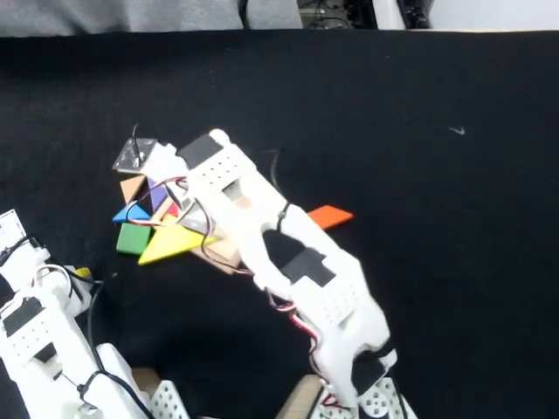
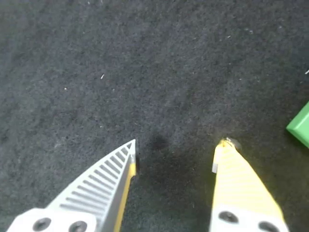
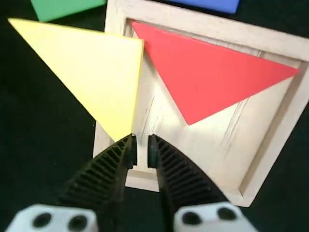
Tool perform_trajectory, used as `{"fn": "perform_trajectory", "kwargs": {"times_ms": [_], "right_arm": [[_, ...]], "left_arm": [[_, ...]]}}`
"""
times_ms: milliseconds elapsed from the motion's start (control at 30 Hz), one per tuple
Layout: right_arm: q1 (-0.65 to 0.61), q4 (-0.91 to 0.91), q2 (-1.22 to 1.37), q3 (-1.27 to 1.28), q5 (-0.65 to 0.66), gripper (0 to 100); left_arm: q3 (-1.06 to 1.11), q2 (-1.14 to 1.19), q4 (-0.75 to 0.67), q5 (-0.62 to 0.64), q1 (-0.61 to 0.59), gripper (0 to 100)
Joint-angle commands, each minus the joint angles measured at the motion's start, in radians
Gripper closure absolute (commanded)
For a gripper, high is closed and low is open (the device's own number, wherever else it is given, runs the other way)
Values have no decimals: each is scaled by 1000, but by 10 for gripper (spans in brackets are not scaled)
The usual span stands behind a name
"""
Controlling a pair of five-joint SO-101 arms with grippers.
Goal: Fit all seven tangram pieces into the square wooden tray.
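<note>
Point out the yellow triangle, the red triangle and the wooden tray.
yellow triangle [image 3: 91, 67], right wrist view, face middle.
red triangle [image 3: 207, 72], right wrist view, face middle.
wooden tray [image 3: 207, 154], right wrist view, bare floor.

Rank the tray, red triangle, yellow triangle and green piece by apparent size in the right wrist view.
Largest: tray.
Next: red triangle and yellow triangle, which look about alike, so they are not ranked.
Smallest: green piece, though the picture's edge cuts it off.
</note>
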Motion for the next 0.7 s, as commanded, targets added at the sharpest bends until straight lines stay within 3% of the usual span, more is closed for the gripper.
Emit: {"fn": "perform_trajectory", "kwargs": {"times_ms": [0, 267, 500, 667], "right_arm": [[12, -15, -53, -62, -61, 966], [-126, -26, -10, -200, -120, 988], [-144, 34, 99, -383, -164, 987], [-199, 91, 162, -453, -46, 917]], "left_arm": [[-16, -8, -3, 2, 15, 741], [-22, -8, -3, 8, 1, 741], [-44, -9, 8, 32, -182, 741], [-50, -8, 46, -40, -314, 741]]}}
